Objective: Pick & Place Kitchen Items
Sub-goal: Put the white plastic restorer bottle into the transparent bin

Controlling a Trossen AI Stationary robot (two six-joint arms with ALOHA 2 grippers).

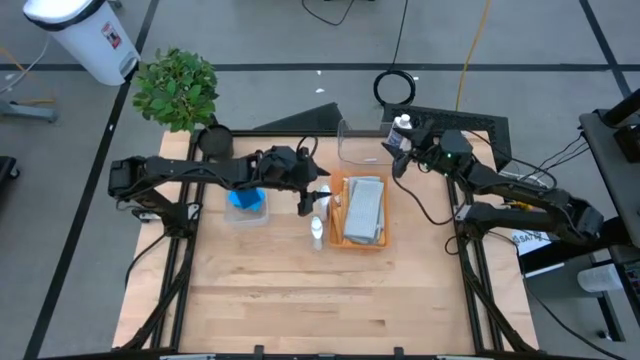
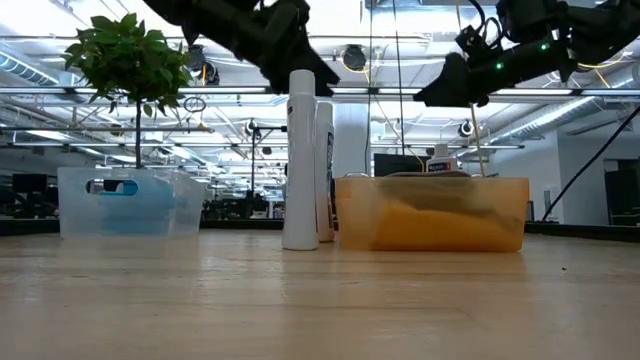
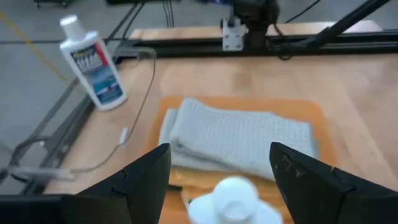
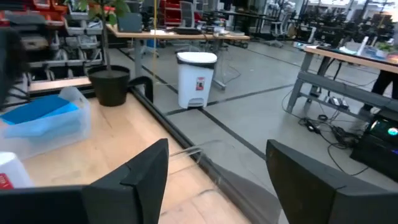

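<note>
My left gripper hovers spread above the bottle at lower centre: light, stiff, slippery plastic, best pinched mid-body.

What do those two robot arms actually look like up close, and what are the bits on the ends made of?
Both arms are dark, nearly black, jointed tubes with black cables trailing along them. The left end effector and the right end effector each end in two flat, angular black fingers. A small green light glows on the right arm's wrist. No printed markings are readable.
</note>
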